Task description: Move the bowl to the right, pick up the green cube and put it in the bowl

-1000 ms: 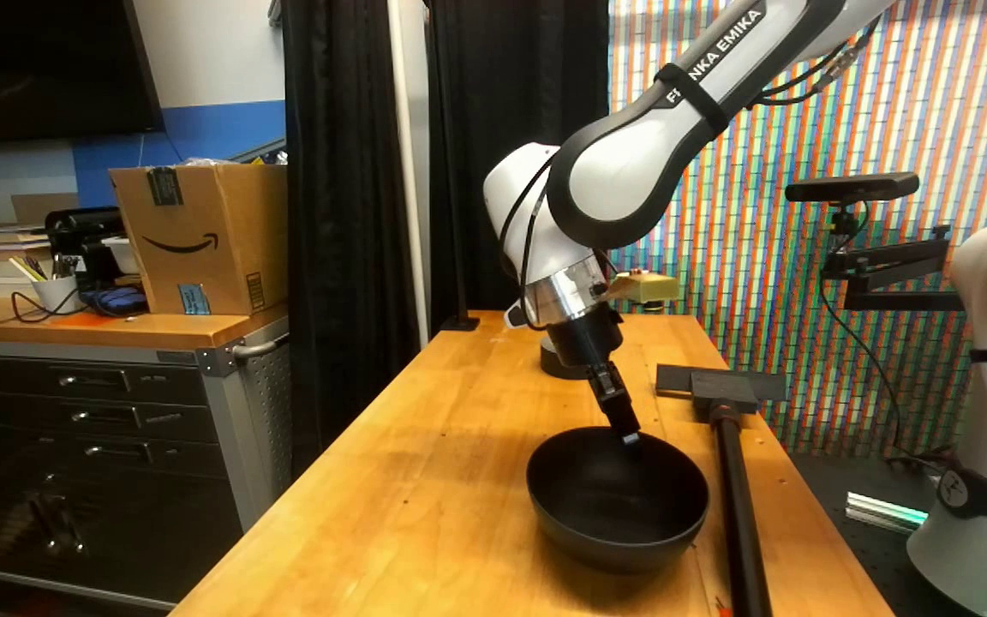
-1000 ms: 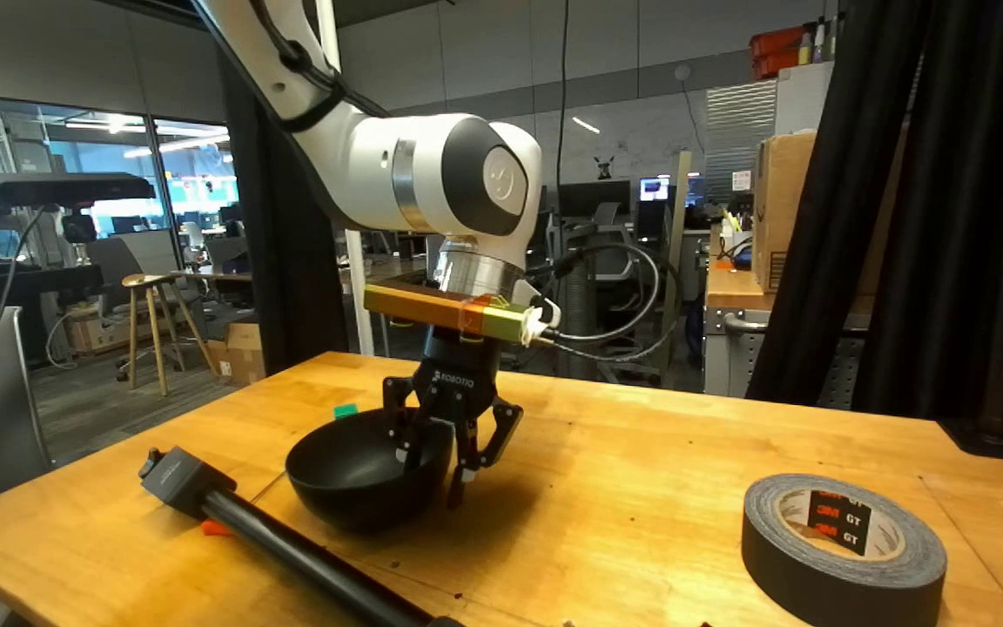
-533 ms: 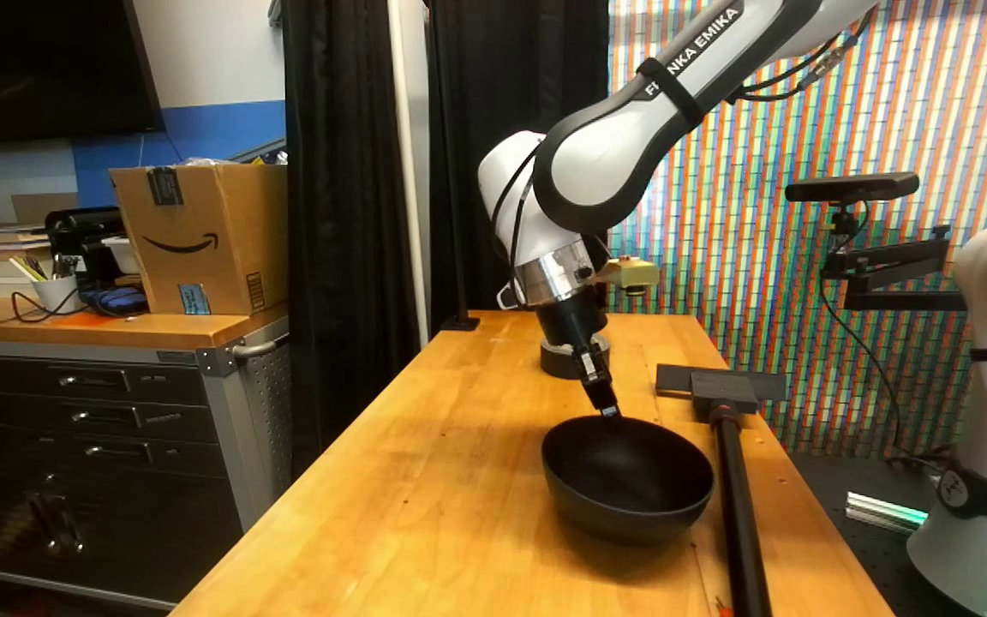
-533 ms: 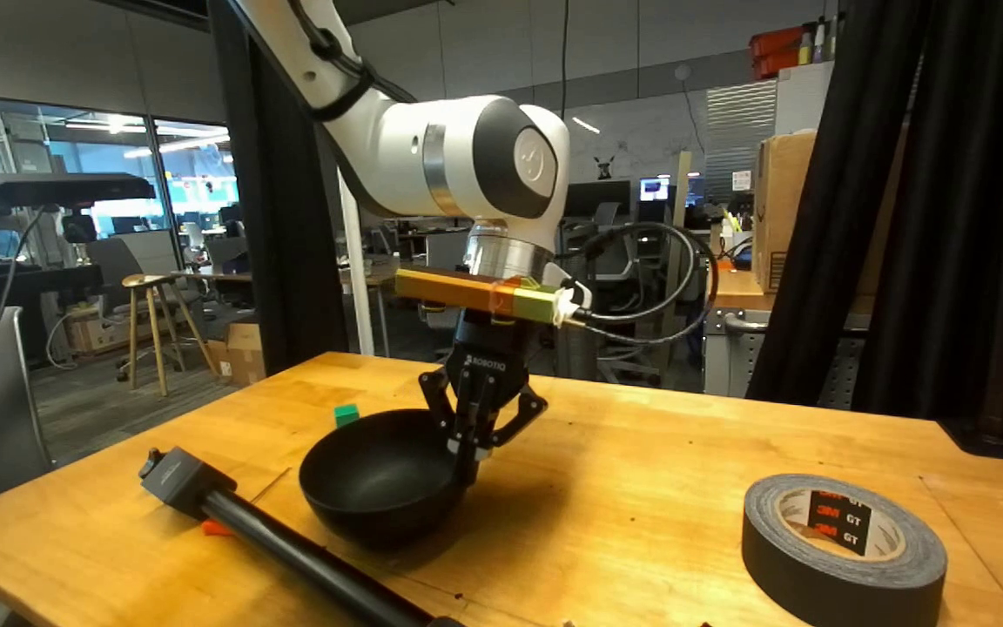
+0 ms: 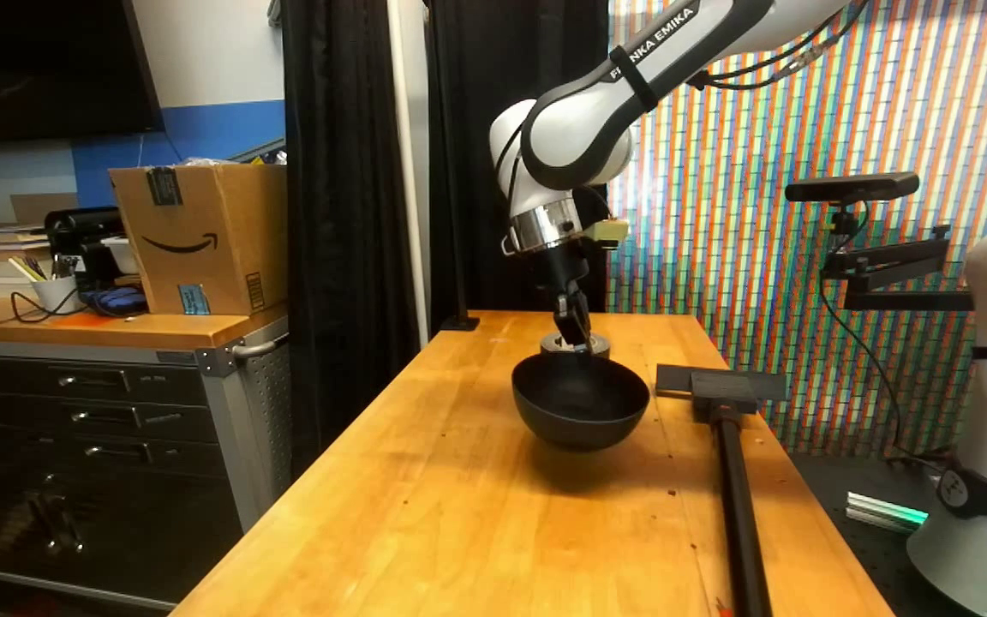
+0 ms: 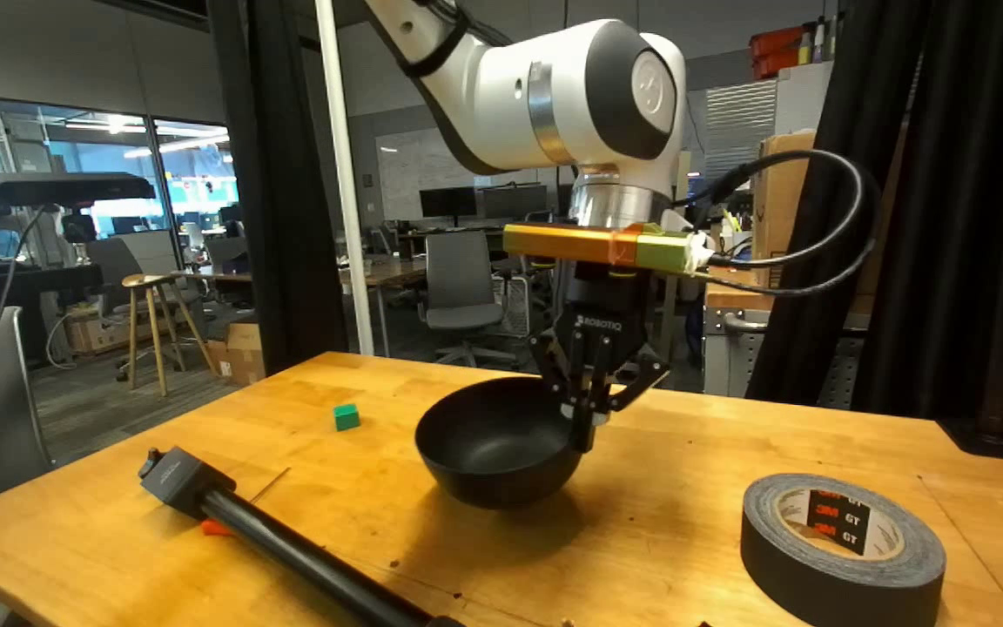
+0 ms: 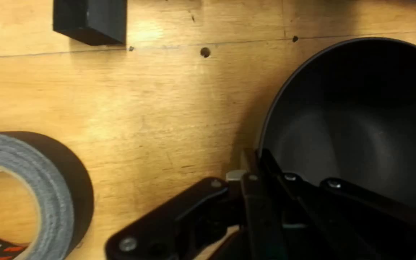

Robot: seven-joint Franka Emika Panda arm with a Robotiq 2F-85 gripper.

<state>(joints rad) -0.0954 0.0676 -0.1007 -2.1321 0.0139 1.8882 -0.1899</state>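
Observation:
The black bowl [image 5: 579, 428] is held above the wooden table, with its shadow beneath; it also shows in an exterior view [image 6: 501, 481] and at the right of the wrist view [image 7: 356, 144]. My gripper [image 6: 585, 428] is shut on the bowl's rim, one finger inside and one outside, as the wrist view [image 7: 260, 159] shows. The gripper also shows above the bowl's far rim in an exterior view [image 5: 579, 344]. The green cube [image 6: 346, 416] lies on the table, apart from the bowl. It does not show in the wrist view.
A roll of tape [image 6: 850, 557] lies on the table; it also shows in the wrist view [image 7: 63, 180]. A black T-shaped bar [image 6: 292, 549] lies along the table, also seen in an exterior view [image 5: 738, 506]. A small red piece [image 6: 216, 528] is beside it.
The gripper closed on the bowl's rim, and the bowl was lifted and carried toward the tape roll. The green cube, first partly behind the bowl, is fully in view and has not moved.

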